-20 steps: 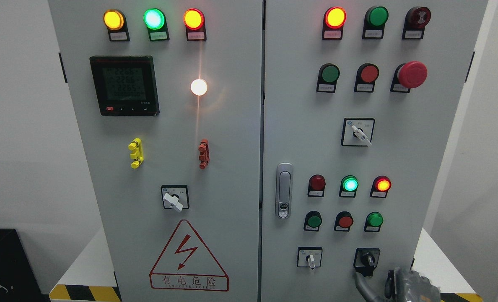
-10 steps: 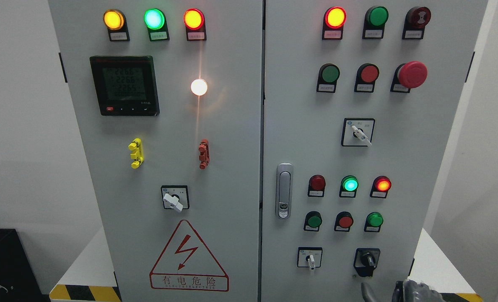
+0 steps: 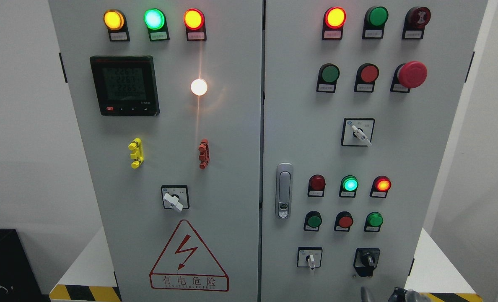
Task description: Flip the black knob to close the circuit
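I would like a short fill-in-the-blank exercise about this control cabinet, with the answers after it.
1. The black knob sits at the lower ____ of the cabinet.
2. The lamp between the two red lamps glows ____.
3. The warning triangle is on the ____ door.
4. The right hand shows only at the ____ edge.

Answers: right; green; left; bottom

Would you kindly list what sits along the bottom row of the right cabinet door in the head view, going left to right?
Small white-handled selector switch on a white plate → black rotary knob on a black plate.
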Controlling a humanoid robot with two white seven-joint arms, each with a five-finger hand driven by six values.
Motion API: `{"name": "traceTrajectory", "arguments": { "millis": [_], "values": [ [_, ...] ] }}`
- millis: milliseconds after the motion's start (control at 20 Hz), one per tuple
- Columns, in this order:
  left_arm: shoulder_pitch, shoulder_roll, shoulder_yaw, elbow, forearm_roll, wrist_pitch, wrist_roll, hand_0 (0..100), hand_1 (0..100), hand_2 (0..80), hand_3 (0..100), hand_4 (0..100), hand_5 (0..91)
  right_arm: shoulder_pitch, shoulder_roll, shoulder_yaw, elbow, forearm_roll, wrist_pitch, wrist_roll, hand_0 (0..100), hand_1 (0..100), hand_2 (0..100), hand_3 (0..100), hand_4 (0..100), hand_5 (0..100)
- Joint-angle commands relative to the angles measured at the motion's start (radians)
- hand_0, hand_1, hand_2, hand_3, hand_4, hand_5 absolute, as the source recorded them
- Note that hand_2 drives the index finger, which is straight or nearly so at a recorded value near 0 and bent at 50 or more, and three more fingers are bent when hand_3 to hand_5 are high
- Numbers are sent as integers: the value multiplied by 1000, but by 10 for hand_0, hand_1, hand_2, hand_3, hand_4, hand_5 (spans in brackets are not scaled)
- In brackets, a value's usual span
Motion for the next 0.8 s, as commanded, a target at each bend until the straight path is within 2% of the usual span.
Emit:
{"name": "traceTrajectory", "arguments": {
  "millis": [0, 100, 200, 350, 550, 750],
  "values": [
    [6, 0, 0, 0, 0, 0, 1, 120, 556, 0, 0, 0, 0, 77, 0, 57, -107, -300, -9, -39, 0, 152, 691, 931, 854, 784],
    [6, -1, 0, 0, 0, 0, 1, 120, 556, 0, 0, 0, 0, 102, -2, 69, -131, -433, -9, -45, 0, 157, 598, 879, 797, 748],
    [6, 0, 0, 0, 0, 0, 1, 120, 556, 0, 0, 0, 0, 114, -2, 71, -150, -583, -11, -46, 0, 149, 431, 648, 644, 629],
    [6, 0, 0, 0, 0, 0, 1, 120, 556, 0, 0, 0, 0, 129, -3, 68, -156, -734, -32, -46, 0, 118, 277, 450, 467, 466],
    [6, 0, 0, 0, 0, 0, 1, 120, 556, 0, 0, 0, 0, 175, -5, 68, -147, -865, -184, -39, 0, 73, 141, 309, 288, 232],
    [6, 0, 0, 0, 0, 0, 1, 120, 556, 0, 0, 0, 0, 202, -5, 71, -148, -872, -250, -28, 0, 36, 86, 214, 179, 98]
  ]
}}
